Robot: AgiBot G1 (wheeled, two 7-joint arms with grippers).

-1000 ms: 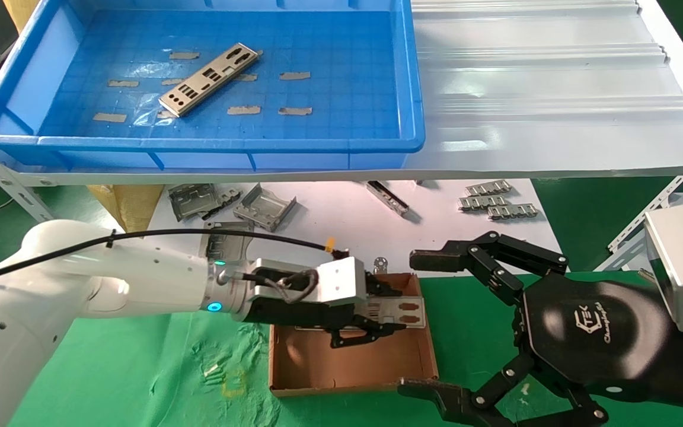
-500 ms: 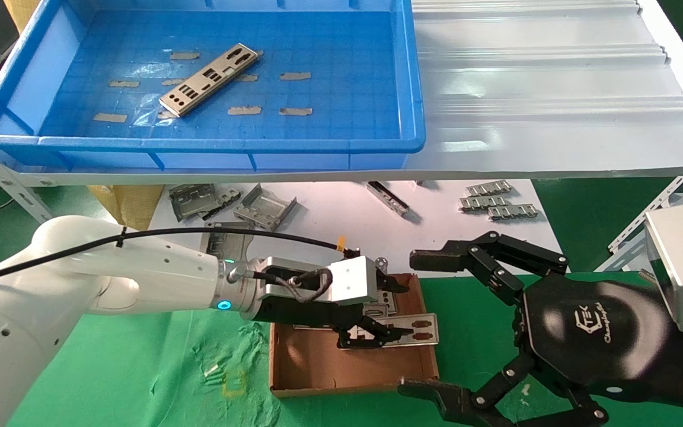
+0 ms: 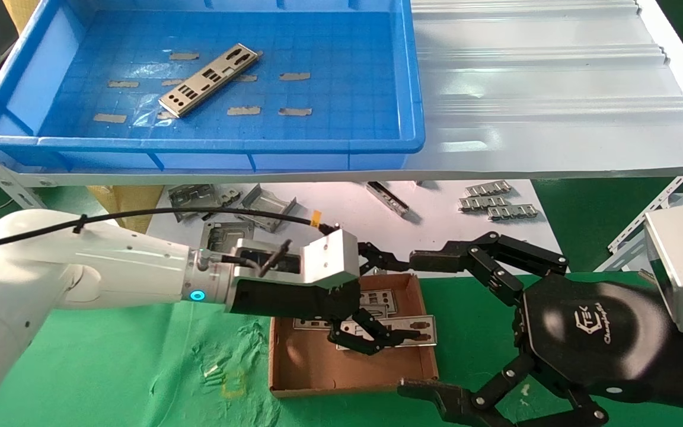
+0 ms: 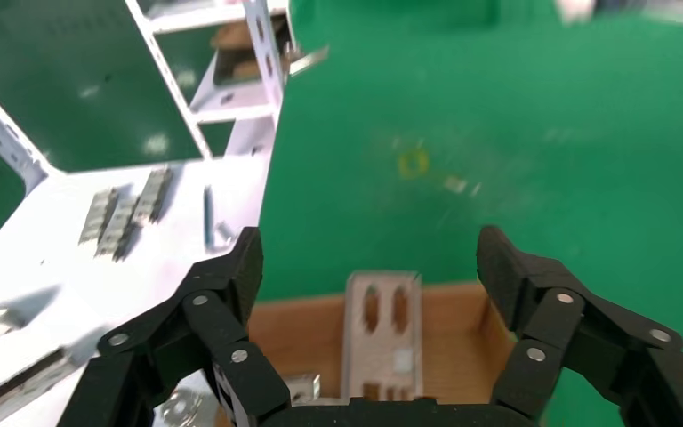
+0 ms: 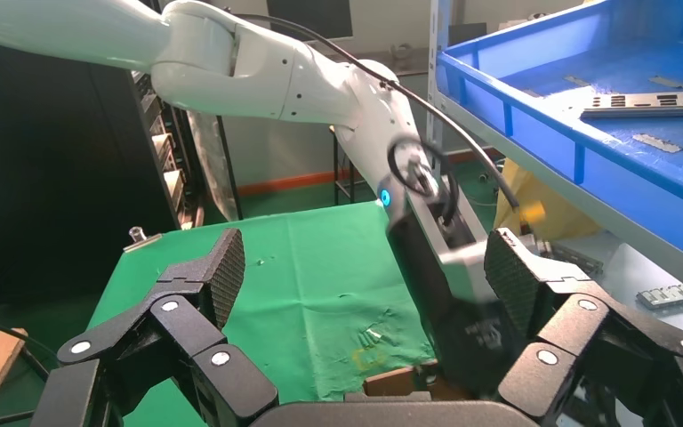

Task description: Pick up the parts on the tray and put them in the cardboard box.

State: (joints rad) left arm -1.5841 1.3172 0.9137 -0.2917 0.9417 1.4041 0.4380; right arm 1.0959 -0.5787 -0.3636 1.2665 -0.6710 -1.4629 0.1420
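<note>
One part [image 3: 208,79] lies aslant on the blue tray [image 3: 33,89] floor near the middle. The left gripper [image 3: 377,302] hangs over the cardboard box [image 3: 318,365], jaws wide, with three plates [image 3: 404,325] lying inside the box. The right gripper [image 3: 421,323] sits just beside the box, jaws wide and empty.

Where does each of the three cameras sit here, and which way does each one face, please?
Head view: above, facing down at tray, cardboard box; both arms visible.
Left wrist view: behind the open left tool, facing the part in the box.
Right wrist view: behind the open right tool, facing the left arm.
All three show the box.
</note>
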